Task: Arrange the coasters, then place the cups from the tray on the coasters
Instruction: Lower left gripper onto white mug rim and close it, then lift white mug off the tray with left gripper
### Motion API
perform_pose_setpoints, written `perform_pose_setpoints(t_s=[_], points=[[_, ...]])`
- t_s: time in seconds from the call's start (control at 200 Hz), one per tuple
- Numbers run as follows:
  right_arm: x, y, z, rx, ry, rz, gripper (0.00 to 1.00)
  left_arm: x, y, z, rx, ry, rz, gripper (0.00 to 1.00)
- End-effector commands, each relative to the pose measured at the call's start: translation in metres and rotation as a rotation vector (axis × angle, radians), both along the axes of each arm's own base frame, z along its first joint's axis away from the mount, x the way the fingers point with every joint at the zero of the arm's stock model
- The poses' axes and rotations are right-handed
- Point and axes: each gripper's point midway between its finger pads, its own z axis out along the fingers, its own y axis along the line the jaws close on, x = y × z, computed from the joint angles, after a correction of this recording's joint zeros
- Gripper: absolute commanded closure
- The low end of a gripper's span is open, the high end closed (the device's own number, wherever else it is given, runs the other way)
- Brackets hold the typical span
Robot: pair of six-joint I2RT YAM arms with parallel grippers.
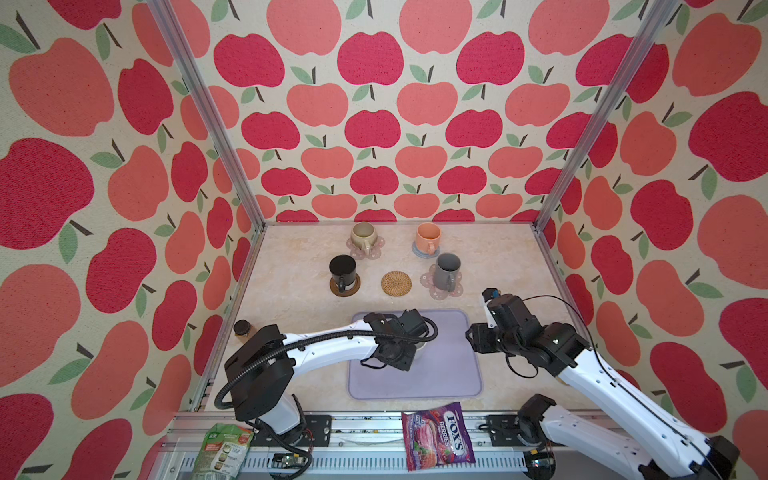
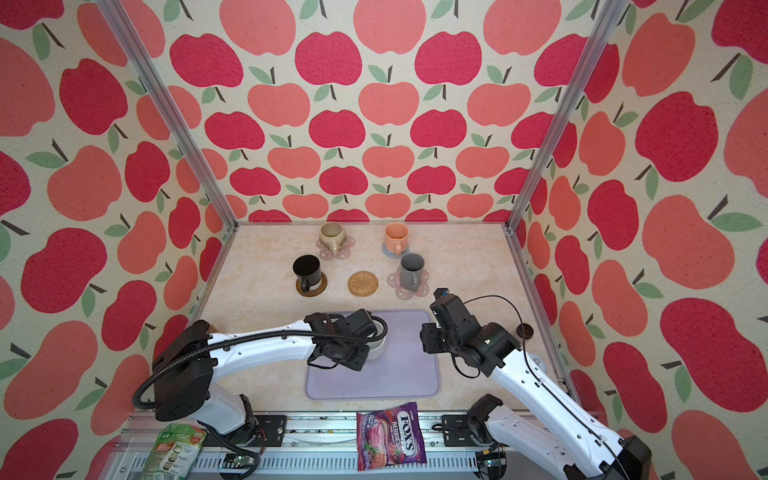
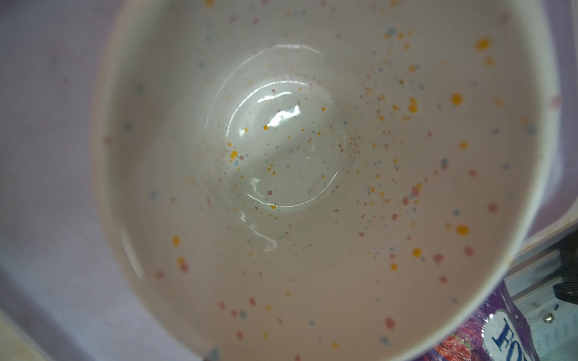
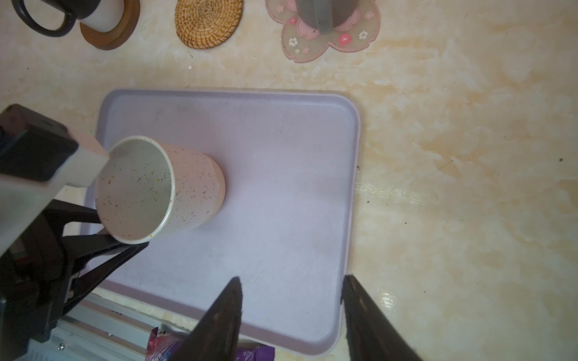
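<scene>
Left arm (image 1: 328, 338) is stretched out low from its base, elbow bent, forearm running in toward the middle with the wrist tipped down. The left gripper (image 4: 119, 237) points downward. From the right wrist view its black fingers (image 4: 103, 250) sit fairly close together, but honestly can't tell if they're clamped. Right arm (image 1: 602, 382) angles up and inward, and the right gripper (image 4: 292, 278) hangs with its jaws apart, nothing between them.
</scene>
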Motion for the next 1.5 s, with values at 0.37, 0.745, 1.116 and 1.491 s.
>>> perform_pose_setpoints(t_s=[0.37,0.745,1.116,1.491], points=[[-0.005,-0.002,-0.008,0.022,0.024,-0.024,0.46,0.007,-0.006,0.01,-0.01,-0.027,0.047,0.71],[-0.006,-0.001,-0.008,0.03,0.026,-0.023,0.47,0.009,0.001,0.009,0.018,-0.039,0.079,0.85],[-0.007,-0.003,-0.007,0.03,0.023,-0.027,0.47,0.018,0.001,0.024,0.039,-0.075,0.108,1.0],[-0.008,-0.008,-0.007,0.02,0.007,-0.028,0.47,0.032,-0.002,0.049,0.061,-0.132,0.115,1.0]])
